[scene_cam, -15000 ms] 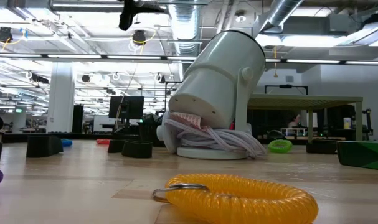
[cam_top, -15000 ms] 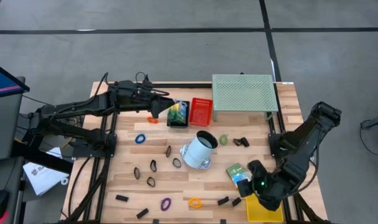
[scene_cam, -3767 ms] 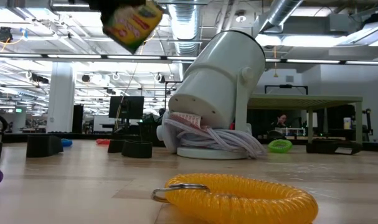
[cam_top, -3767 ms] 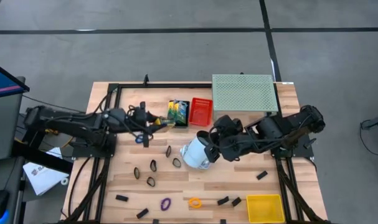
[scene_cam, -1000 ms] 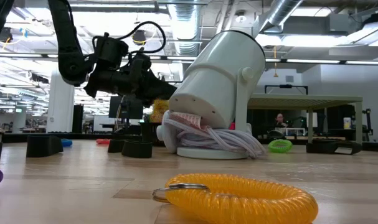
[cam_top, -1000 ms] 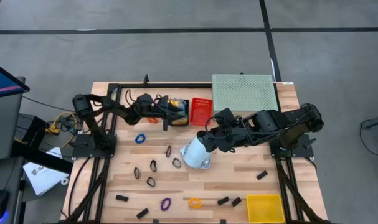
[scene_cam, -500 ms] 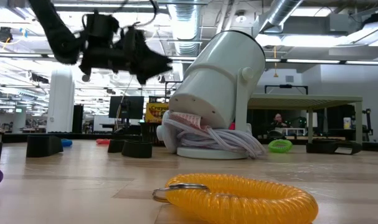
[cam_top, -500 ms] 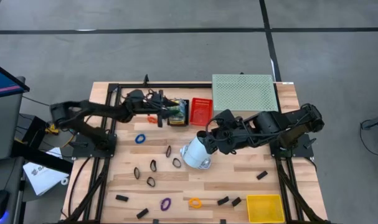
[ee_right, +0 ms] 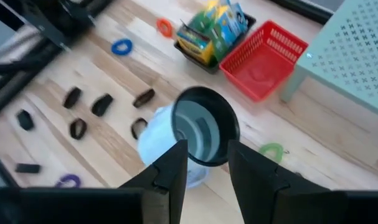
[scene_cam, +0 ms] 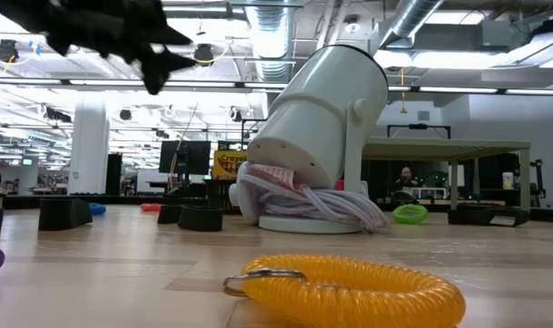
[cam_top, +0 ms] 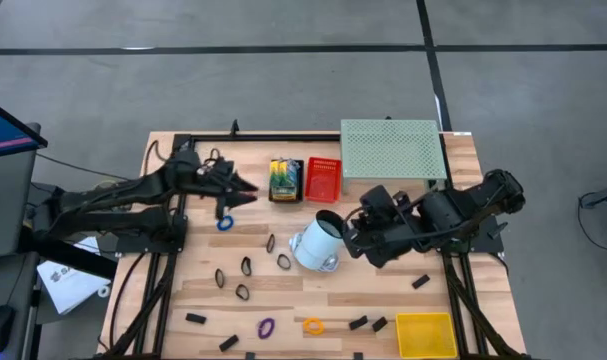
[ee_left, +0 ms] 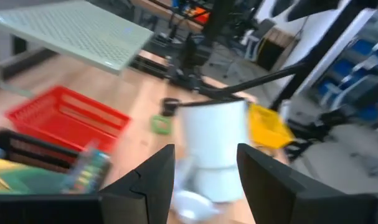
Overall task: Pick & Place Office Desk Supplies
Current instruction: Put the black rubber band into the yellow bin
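Observation:
Yellow-green crayon boxes lie in a black tray at the table's far middle. My left gripper hangs open just left of that tray, high above the table, and shows at the top left of the low view; nothing is between its fingers. A white tilted cup stands on its base mid-table. My right gripper hovers open above the cup's right side, looking down at the mouth. Rubber-band rings, among them blue and purple, and black binder clips lie loose on the wood.
A red basket sits right of the black tray, and a green mesh stand is at the far right. A yellow tray is at the near right corner. A yellow coil ring lies near the front edge.
My left gripper has risen from the black tray and drawn back toward the table's left edge, leaving a crayon box in the tray. My right gripper has risen and moved from the table's near right corner to above the white cup.

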Available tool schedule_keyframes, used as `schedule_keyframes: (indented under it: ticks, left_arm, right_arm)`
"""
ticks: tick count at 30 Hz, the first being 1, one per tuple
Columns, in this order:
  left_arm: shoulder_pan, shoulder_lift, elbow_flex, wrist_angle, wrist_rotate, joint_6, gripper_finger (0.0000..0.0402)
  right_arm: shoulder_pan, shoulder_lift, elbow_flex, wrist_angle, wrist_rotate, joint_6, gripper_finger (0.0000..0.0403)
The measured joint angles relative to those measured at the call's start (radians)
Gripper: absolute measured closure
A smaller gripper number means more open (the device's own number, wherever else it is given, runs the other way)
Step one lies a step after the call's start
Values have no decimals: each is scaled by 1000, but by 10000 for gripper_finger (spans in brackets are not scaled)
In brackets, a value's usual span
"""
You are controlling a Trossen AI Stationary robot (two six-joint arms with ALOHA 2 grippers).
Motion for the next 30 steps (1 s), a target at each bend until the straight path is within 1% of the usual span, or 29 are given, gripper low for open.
schedule_keyframes:
  ticks: [4, 7, 10, 13, 15, 18, 22, 27, 30]
  left_arm:
    - [-109, -110, 0, -83, -33, -125, 242]
    - [-201, -158, -1, -67, -85, -212, 248]
    - [-285, -173, -1, 19, -168, -255, 252]
    - [-340, -167, -1, 130, -248, -265, 254]
    - [-353, -153, -1, 215, -294, -261, 254]
    - [-353, -128, -1, 358, -346, -226, 251]
    - [-336, -103, 0, 499, -367, -163, 246]
    - [-294, -100, 0, 511, -368, -133, 241]
    - [-275, -100, 0, 512, -368, -123, 240]
  right_arm:
    - [55, 1, 0, -7, 54, 28, 290]
    - [103, 0, 0, -10, 81, 31, 290]
    - [146, 1, 0, -10, 99, 31, 291]
    - [182, -2, 0, -9, 106, 33, 292]
    - [203, -12, 0, -1, 118, 58, 292]
    - [229, -40, 0, 14, 175, 133, 292]
    - [269, -97, 0, 42, 318, 188, 292]
    - [305, -177, 0, 86, 473, 190, 292]
    - [327, -223, 0, 153, 586, 136, 292]
